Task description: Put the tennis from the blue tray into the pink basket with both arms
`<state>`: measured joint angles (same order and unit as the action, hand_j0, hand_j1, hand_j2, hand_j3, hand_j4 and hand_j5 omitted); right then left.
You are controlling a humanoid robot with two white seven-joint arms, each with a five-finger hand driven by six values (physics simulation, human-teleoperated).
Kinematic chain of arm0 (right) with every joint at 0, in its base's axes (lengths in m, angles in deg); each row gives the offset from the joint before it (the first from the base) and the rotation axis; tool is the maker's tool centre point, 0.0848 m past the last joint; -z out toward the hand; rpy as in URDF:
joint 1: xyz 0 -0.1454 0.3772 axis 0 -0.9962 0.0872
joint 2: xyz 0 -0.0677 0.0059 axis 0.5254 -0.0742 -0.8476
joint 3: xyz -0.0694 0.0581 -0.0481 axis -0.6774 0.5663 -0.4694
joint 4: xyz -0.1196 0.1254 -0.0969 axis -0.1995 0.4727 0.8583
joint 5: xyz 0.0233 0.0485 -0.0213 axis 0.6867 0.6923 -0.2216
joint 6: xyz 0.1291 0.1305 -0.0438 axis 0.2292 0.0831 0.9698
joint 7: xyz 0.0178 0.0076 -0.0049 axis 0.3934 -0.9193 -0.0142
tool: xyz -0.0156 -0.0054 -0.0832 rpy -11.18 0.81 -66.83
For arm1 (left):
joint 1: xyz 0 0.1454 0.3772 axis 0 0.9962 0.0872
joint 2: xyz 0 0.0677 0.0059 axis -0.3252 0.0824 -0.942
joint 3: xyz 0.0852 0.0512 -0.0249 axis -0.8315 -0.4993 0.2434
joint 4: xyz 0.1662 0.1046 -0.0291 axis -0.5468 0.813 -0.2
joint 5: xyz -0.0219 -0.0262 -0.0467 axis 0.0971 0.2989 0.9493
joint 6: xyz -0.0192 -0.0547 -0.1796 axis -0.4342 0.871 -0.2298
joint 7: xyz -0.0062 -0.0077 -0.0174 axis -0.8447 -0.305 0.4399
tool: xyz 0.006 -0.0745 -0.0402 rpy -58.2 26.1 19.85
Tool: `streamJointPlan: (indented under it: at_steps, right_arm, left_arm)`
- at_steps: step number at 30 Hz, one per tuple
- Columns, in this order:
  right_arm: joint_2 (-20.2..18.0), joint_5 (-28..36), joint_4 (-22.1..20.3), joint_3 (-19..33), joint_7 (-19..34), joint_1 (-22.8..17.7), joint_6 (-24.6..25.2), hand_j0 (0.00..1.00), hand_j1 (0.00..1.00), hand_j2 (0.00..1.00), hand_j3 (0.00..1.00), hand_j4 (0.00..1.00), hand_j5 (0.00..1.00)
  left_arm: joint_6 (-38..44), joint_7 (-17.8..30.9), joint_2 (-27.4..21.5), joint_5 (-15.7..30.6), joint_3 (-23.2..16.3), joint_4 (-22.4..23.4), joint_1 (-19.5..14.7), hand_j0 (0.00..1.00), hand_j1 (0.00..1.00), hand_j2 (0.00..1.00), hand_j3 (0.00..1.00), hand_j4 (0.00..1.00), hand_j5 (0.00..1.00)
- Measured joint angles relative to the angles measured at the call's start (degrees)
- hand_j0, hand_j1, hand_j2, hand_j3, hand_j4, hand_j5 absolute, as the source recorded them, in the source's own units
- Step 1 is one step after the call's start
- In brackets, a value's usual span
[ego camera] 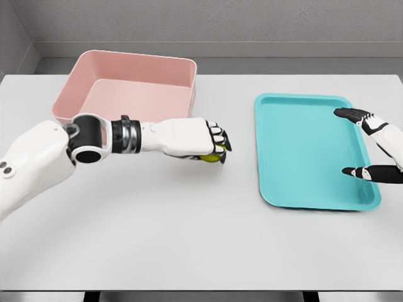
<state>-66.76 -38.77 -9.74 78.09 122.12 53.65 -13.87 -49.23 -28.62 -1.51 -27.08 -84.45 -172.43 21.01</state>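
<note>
My left hand (213, 146) is shut on the yellow-green tennis ball (212, 158), of which only a sliver shows under the curled fingers. It hovers over the white table between the pink basket (129, 88) and the blue tray (306, 151), just off the basket's front right corner. The basket sits at the back left and holds nothing that I can see. The tray lies at the right with nothing on it. My right hand (360, 142) is open over the tray's right edge, fingers spread and holding nothing.
The white table (189, 239) stretches wide in front of me. A grey wall stands behind its far edge.
</note>
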Motion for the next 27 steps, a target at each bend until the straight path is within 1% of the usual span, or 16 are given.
streamJointPlan:
  at_steps: [10, 18, 23, 27]
  right_arm:
    - [0.0, 0.0, 0.0, 0.0, 0.0, -0.1, 0.0, 1.0, 1.0, 1.0, 1.0, 1.0, 1.0]
    - [0.0, 0.0, -0.1, -0.1, 0.0, -0.1, 0.0, 1.0, 1.0, 1.0, 1.0, 1.0, 1.0]
    - [0.0, 0.0, 0.0, -0.1, 0.0, -0.1, 0.0, 1.0, 1.0, 1.0, 1.0, 1.0, 1.0]
    - [0.0, 0.0, 0.0, 0.0, 0.0, -0.1, 0.0, 1.0, 1.0, 1.0, 1.0, 1.0, 1.0]
  left_arm:
    - [0.0, 0.0, -0.5, 2.1, 0.1, 0.0, -4.1, 0.56, 0.56, 0.56, 0.56, 0.56, 0.56]
    - [0.0, 0.0, -2.8, 4.8, 1.0, 0.6, -6.4, 0.56, 0.56, 0.56, 0.56, 0.56, 0.56]
    - [0.0, 0.1, -4.2, 6.1, 2.8, 2.6, -6.5, 0.56, 0.56, 0.56, 0.56, 0.56, 0.56]
    - [0.0, 0.1, -5.0, 7.4, 4.3, 6.0, -7.2, 0.57, 0.57, 0.57, 0.57, 0.57, 0.57]
